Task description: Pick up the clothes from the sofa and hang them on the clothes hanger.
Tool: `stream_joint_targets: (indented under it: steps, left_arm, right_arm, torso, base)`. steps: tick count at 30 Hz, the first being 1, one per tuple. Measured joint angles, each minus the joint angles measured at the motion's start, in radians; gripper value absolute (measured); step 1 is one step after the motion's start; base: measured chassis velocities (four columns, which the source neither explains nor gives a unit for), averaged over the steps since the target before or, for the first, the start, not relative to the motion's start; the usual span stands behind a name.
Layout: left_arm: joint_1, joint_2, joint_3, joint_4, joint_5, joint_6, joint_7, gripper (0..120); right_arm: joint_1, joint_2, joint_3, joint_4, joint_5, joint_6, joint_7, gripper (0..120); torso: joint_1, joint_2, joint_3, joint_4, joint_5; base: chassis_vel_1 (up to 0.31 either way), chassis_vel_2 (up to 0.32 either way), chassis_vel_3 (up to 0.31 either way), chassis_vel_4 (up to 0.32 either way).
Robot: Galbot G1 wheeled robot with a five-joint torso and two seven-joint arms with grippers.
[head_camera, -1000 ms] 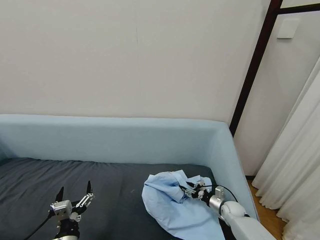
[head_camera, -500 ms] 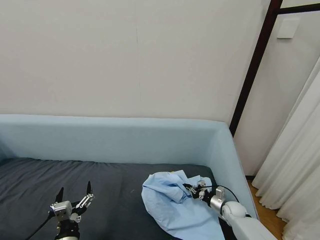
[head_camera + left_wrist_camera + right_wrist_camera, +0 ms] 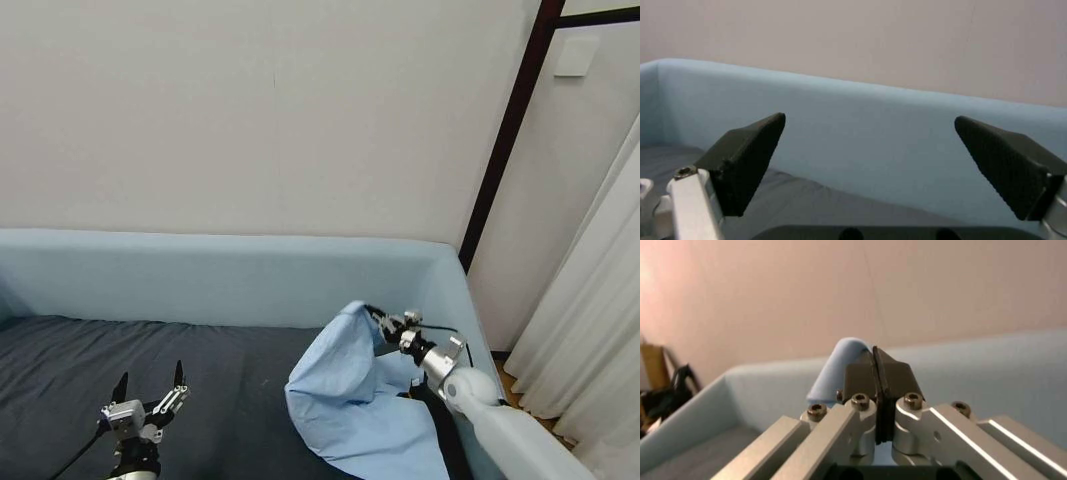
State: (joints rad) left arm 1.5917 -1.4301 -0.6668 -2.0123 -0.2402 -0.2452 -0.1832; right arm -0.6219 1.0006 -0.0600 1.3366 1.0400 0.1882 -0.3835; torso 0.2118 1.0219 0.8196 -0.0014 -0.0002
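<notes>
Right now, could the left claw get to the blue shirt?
Probably yes: the left claw hangs open over the seat, and nothing lies between it and the shirt, which the right claw pinches at its raised edge.

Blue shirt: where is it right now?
Head view: the blue shirt is at the sofa's right end, top edge pinched in the right claw, the rest draped on the dark seat.

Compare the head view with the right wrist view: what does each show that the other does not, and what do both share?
Head view: the left gripper, open, high above the dark seat cushion, and the blue shirt draping down from the right gripper. Right wrist view: the pads pressed together on a shirt fold, close up. Shared: the gripped shirt, the sofa backrest, the wall.
</notes>
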Motion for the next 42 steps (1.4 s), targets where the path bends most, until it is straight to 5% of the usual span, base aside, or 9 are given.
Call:
stream_joint_targets:
  steps: [11,22,29,36,42]
  left_arm:
    - [-0.006,0.026,0.008,-0.008,-0.024,-0.006,-0.001,100]
    - [-0.007,0.041,0.013,-0.021,-0.041,-0.009,-0.001,100]
    - [-0.008,0.043,0.016,-0.021,-0.041,-0.021,0.001,100]
    - [-0.014,0.039,0.02,-0.017,-0.034,-0.023,0.002,100]
    - [-0.016,0.036,0.021,-0.006,-0.027,-0.022,0.004,100]
  right_arm:
    - [0.146,-0.095,0.04,0.357,0.014,0.095,0.415,0]
    - [0.422,-0.203,0.058,0.388,-0.006,0.099,0.579,0]
    - [0.543,-0.315,0.076,0.464,-0.031,0.006,0.605,0]
    - [0.43,-0.325,0.025,0.599,-0.144,-0.07,0.69,0]
    - [0.165,-0.167,-0.081,0.527,-0.35,-0.054,0.703,0]
  torso:
    - [0.0,0.0,0.0,0.0002,-0.0004]
    - [0.0,0.0,0.0,0.0003,-0.0001]
    - [0.0,0.0,0.0,-0.0002,-0.0004]
    - [0.0,0.0,0.0,0.0003,-0.0008]
    - [0.0,0.0,0.0,0.0,0.0]
  base:
    - [0.0,0.0,0.0,0.0]
    - [0.0,0.0,0.0,0.0]
    - [0.0,0.0,0.0,0.0]
    - [0.0,0.0,0.0,0.0]
    - [0.0,0.0,0.0,0.0]
